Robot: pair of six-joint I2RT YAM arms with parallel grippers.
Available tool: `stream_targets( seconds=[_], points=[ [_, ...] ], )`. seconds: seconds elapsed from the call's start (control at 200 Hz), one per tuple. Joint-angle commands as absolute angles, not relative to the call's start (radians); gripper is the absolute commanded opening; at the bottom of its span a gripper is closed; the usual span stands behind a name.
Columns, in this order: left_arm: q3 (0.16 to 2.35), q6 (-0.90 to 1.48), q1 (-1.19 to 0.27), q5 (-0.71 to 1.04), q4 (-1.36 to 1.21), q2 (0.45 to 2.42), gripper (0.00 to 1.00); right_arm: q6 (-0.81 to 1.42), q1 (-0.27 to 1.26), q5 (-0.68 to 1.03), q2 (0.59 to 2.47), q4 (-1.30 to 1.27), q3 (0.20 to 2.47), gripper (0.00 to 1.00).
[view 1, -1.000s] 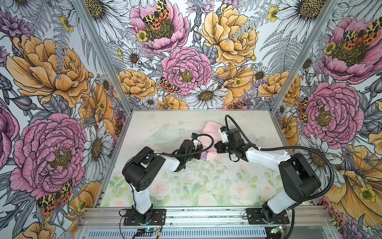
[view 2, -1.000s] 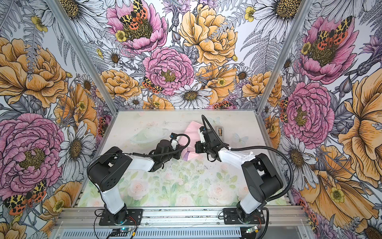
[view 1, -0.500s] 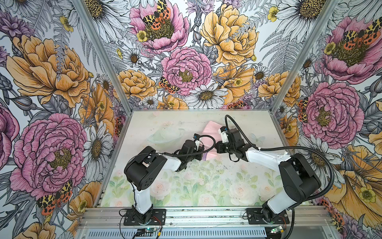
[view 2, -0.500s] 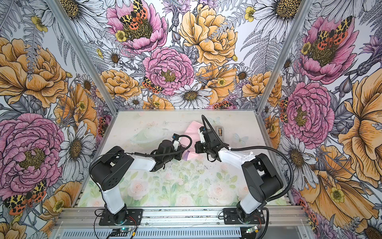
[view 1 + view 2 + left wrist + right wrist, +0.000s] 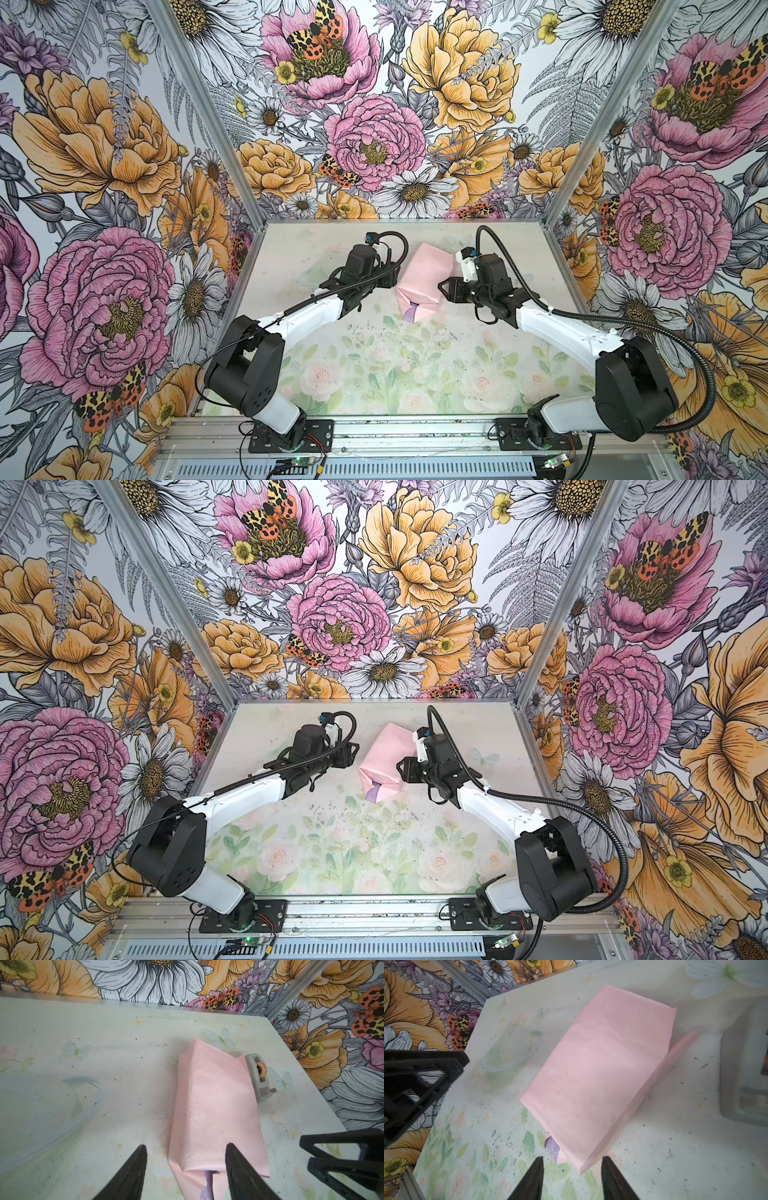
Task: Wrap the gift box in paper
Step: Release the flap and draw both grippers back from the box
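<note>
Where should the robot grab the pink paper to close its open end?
Probably the loose flap at the near end of the paper, where lilac peeks out. It lies flat past the wrapped bulk, so come in low from the robot's side. The tape dispenser sits beside the far end.

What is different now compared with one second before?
The left gripper and the right gripper both opened, apparently letting go of the paper at its near end, and drew slightly apart, each toward its own side. The folded paper lies where it was.
</note>
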State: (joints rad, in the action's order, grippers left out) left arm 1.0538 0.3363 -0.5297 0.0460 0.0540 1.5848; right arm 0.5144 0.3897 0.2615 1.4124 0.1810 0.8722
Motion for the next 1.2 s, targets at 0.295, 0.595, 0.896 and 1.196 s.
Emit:
stream_targets(
  seconds=[0.295,0.595,0.896,1.196],
  points=[
    [1.307,0.400,-0.509,0.303,0.193,1.910,0.60,0.542,0.331,0.393,1.624,0.224,1.006,0.50],
    [1.237,0.425,-0.536,0.327,0.143,1.881,0.58,0.517,0.332,0.453,1.700,0.225,1.050,0.42],
    [1.084,0.455,-0.583,0.301,0.072,1.738,0.58,0.486,0.357,0.490,1.709,0.225,1.038,0.40],
    [0.899,0.443,-0.597,0.130,0.043,1.540,0.58,0.461,0.364,0.459,1.676,0.246,1.040,0.45]
  ],
)
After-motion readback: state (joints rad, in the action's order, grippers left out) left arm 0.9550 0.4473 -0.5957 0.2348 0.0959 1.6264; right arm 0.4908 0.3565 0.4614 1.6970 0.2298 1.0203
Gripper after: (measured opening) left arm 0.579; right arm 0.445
